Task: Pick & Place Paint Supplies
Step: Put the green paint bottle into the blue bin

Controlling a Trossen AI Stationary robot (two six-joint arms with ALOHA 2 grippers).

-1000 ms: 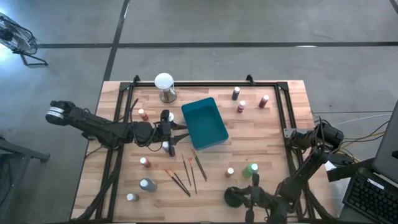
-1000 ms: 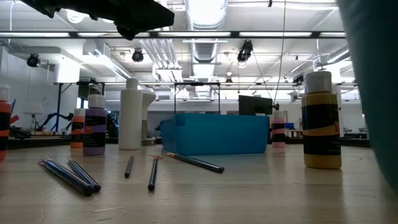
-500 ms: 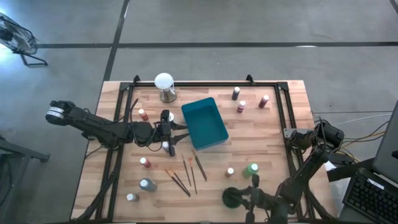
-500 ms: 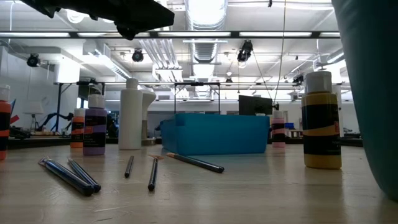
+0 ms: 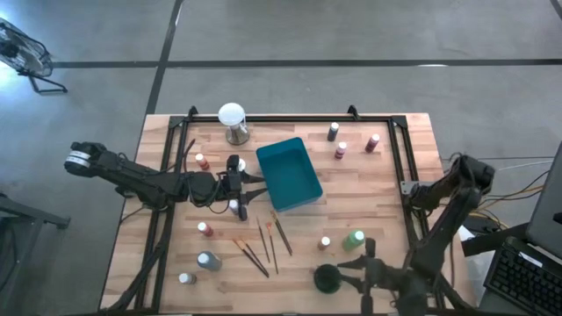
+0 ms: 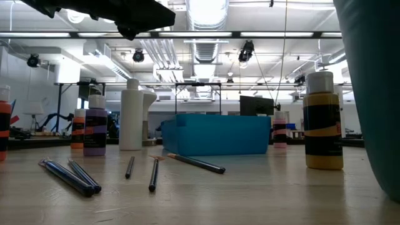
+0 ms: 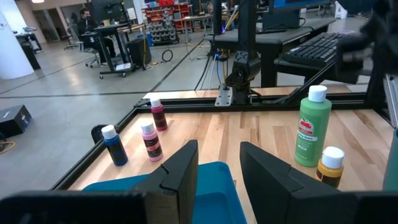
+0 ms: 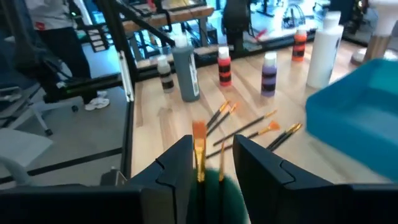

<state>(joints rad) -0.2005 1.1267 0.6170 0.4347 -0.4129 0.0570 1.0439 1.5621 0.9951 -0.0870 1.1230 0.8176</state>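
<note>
High view and right wrist view: two orange-tipped brushes [image 8: 199, 149] now stand in the dark green cup [image 5: 327, 279], well apart from the teal tray [image 5: 288, 173], toward the right arm's front corner. The right gripper [image 8: 211, 142] has just spread its fingers and let one go, so that brush looks done. About five brushes [image 5: 262, 244] lie in front of the tray. I count eleven bottles [image 5: 341, 149] around the tray. The left gripper [image 7: 217, 149] hangs beside the tray, fingers apart, holding nothing.

Your left pincer [image 5: 248, 190] reaches in level from the left, jaws slightly parted; your right pincer [image 5: 349, 273] has risen, jaws apart.
</note>
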